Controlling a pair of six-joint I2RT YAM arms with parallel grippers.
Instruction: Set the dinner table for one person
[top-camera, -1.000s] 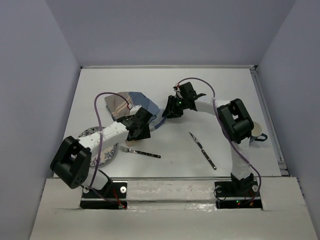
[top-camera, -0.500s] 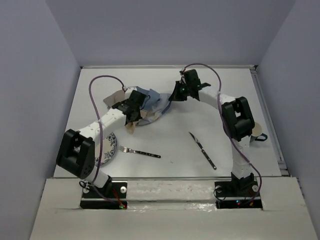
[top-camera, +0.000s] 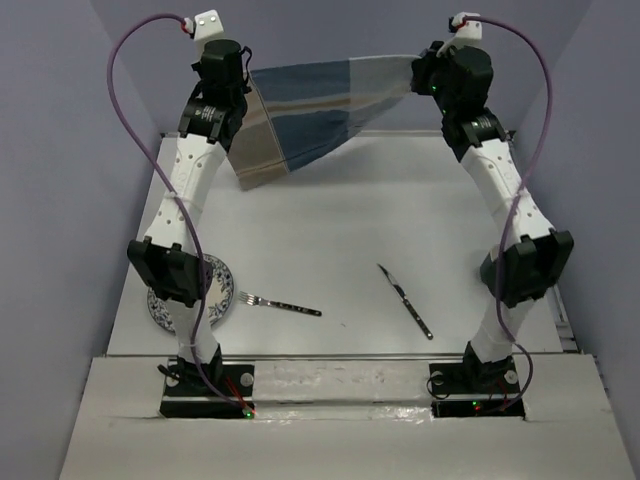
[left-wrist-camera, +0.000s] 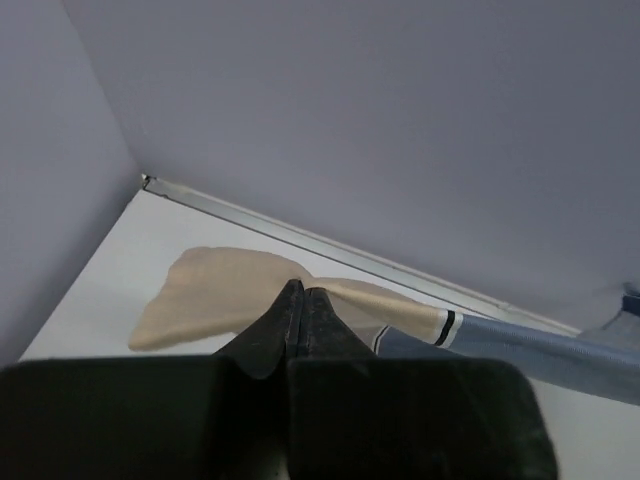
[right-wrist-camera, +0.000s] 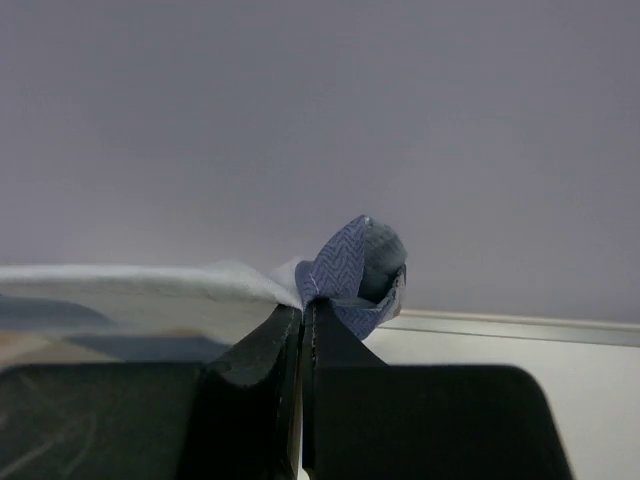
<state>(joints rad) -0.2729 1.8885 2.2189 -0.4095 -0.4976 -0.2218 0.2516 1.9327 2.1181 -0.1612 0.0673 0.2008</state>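
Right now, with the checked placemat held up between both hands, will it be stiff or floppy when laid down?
Probably floppy: the placemat sags between the left hand and the right hand, and its lower corner hangs down. It looks light, since pinching only two edges carries it. It may fold or wrinkle on the dinner table unless pulled taut.

The table (top-camera: 340, 220) is a large, flat, matte white rectangle, lying level. A blue-patterned plate (top-camera: 220, 285) sits at the table's near left corner. Along the table's near edge lie a fork (top-camera: 280, 303), left of centre with its tines to the left, and a slanted knife (top-camera: 405, 300), right of centre. A blue-and-beige checked placemat (top-camera: 300, 110) hangs stretched in the air over the table's far edge, one corner drooping toward the table's far left.
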